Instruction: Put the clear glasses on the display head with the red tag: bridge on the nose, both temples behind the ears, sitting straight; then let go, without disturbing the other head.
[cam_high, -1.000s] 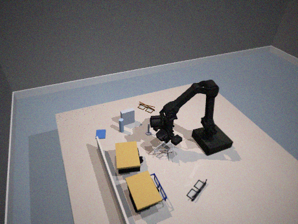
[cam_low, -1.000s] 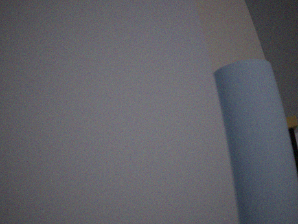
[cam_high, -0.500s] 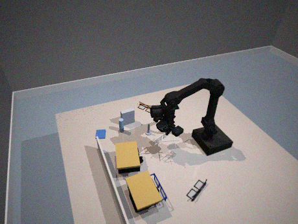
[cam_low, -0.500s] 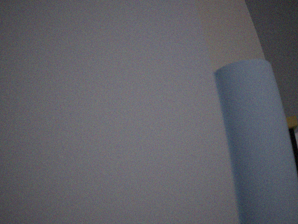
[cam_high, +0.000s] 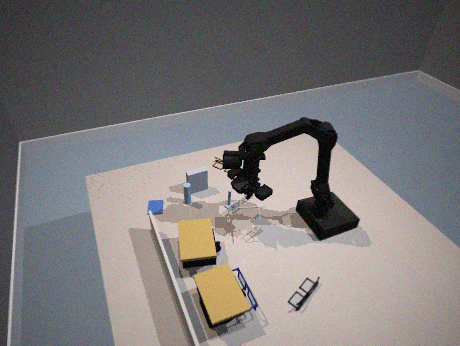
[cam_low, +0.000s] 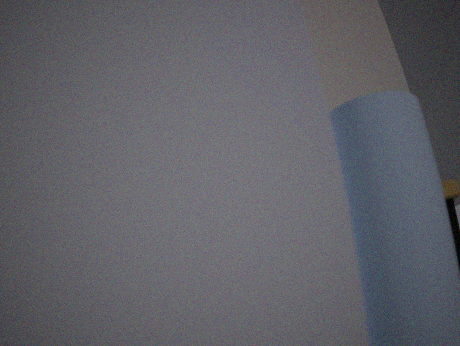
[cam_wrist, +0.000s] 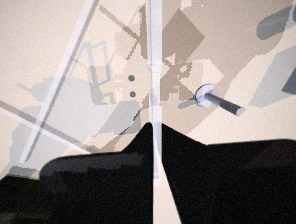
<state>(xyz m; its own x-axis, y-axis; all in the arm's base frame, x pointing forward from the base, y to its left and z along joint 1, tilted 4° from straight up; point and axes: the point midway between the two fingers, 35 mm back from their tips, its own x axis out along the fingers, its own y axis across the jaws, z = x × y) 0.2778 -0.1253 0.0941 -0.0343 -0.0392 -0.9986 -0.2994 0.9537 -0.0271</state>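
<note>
The clear glasses (cam_high: 240, 203) (cam_wrist: 155, 90) are thin and pale, held above the table. My gripper (cam_high: 251, 195) (cam_wrist: 154, 126) is shut on one of their thin bars; another pale bar runs slanting at the left of the wrist view. Two yellow-topped blocks with dark undersides, seen from above, look like the display heads: the farther one (cam_high: 197, 239) has a small black part on its right side, the nearer one (cam_high: 222, 294) has blue glasses (cam_high: 245, 288) at its right side. No red tag is visible. The held glasses are away from both heads.
A thin post (cam_high: 229, 197) (cam_wrist: 225, 104) on a round base stands close by the held glasses. Brown glasses (cam_high: 218, 163) show behind the arm. A grey box (cam_high: 197, 181), a blue cylinder (cam_high: 187, 194) (cam_low: 395, 210), dark glasses (cam_high: 303, 294) and a long white wall (cam_high: 172, 280) are also there.
</note>
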